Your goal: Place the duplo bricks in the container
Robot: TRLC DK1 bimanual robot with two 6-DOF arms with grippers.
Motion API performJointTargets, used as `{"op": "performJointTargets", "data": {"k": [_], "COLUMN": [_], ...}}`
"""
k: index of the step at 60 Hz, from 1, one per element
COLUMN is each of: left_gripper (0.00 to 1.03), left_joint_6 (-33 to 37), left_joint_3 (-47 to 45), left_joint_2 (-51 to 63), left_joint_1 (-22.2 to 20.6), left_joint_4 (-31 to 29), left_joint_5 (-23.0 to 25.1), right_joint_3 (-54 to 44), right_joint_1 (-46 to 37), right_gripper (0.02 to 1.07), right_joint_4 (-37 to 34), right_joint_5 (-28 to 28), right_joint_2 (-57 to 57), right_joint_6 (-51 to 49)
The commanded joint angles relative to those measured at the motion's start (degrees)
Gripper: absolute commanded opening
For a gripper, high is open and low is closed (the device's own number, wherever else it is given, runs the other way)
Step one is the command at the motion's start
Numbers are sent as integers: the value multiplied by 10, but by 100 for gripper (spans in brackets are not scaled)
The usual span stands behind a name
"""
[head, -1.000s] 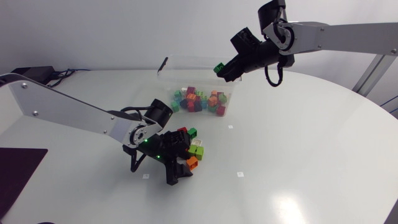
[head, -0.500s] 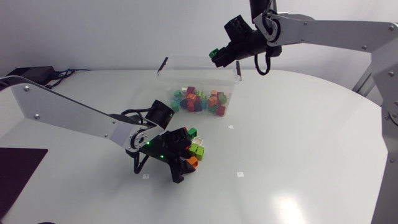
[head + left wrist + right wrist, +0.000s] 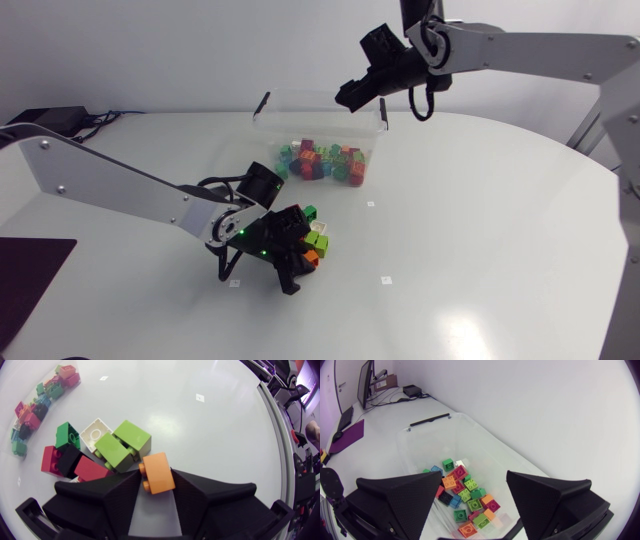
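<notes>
On the table (image 3: 480, 250), the left arm (image 3: 110, 185) comes in low, and its gripper (image 3: 155, 480) is closed on an orange brick (image 3: 158, 471), one finger pressing each side, with the brick poking out past the fingertips. Just ahead of that gripper lies a loose huddle of bricks: two lime-green bricks (image 3: 122, 445) touching each other and the orange one, a white brick (image 3: 94, 432) against them, then a dark green brick (image 3: 67, 435) and two red bricks (image 3: 50, 458) with a black piece between. Further back, past the middle of the table, stands the clear plastic container (image 3: 266, 118), its floor covered with a heap of mixed-colour bricks (image 3: 320, 162). The right arm (image 3: 530, 50) reaches in from the right, high up, and its gripper (image 3: 474, 477) hangs over the container's right end with the fingers spread wide and nothing between them; the heap in the container shows straight through the gap.
</notes>
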Motion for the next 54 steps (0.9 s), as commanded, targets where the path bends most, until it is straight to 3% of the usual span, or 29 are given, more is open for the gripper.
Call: {"op": "performJointTargets", "data": {"k": [1, 18, 30, 42, 54], "left_gripper": [38, 32, 30, 30, 30], "left_joint_6": [-13, -3, 12, 15, 14], "left_joint_3": [-18, -53, -60, -51, -9], "left_joint_2": [-13, -65, -144, -188, -227], "left_joint_1": [-6, -9, 0, 7, 46], "left_joint_4": [3, -9, -70, -105, -127], "left_joint_5": [-5, -13, -13, -13, -13], "right_joint_3": [-59, -248, -373, -451, -483], "right_joint_1": [-7, -15, -7, 14, 59], "right_gripper": [101, 101, 101, 101, 101], "right_joint_4": [6, 24, 12, 9, 4], "right_joint_5": [-13, -43, -68, -73, -54], "right_joint_2": [-64, -214, -286, -287, -234], "right_joint_6": [1, -36, -76, -110, -130]}}
